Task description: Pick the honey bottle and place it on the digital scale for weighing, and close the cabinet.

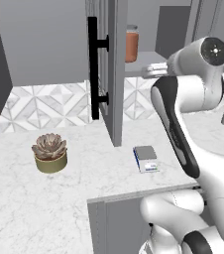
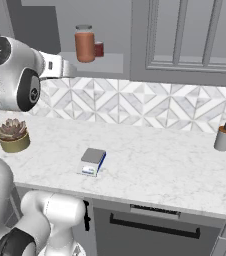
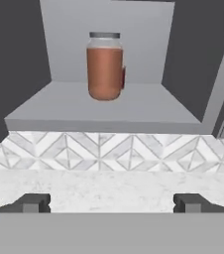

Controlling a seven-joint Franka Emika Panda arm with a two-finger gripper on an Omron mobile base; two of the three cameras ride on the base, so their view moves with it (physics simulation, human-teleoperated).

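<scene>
The honey bottle (image 3: 104, 66) stands upright on the floor of the open cabinet (image 3: 104, 106), its long axis vertical and the grey lid on top. It sits toward the back of the shelf, roughly centred between the side walls in the hand view. Just behind the bottle, at its right edge, a small dark red jar (image 2: 99, 49) peeks out; the right base view shows it most clearly, touching or nearly touching the bottle.

The gripper (image 3: 111, 203) hangs in front of the cabinet, below the level of the bottle and well apart from it. Its two dark fingertips (image 3: 32, 202) are spread wide with nothing between them, touching nothing.

The left base view shows the cabinet door (image 1: 115, 69) swung out toward the camera, edge-on, with its long black bar handle (image 1: 93, 68) vertical; the bottle is half hidden behind that door there. Below the bottle, on the marble counter (image 1: 44, 198), the digital scale (image 1: 145, 158) lies flat with a bare top plate. A potted succulent (image 1: 49, 152) sits left of the scale. The right base view adds a soap dispenser (image 2: 223, 136) far to the right of the scale, and a glazed cabinet (image 2: 185, 35) right of the bottle's shelf.
</scene>
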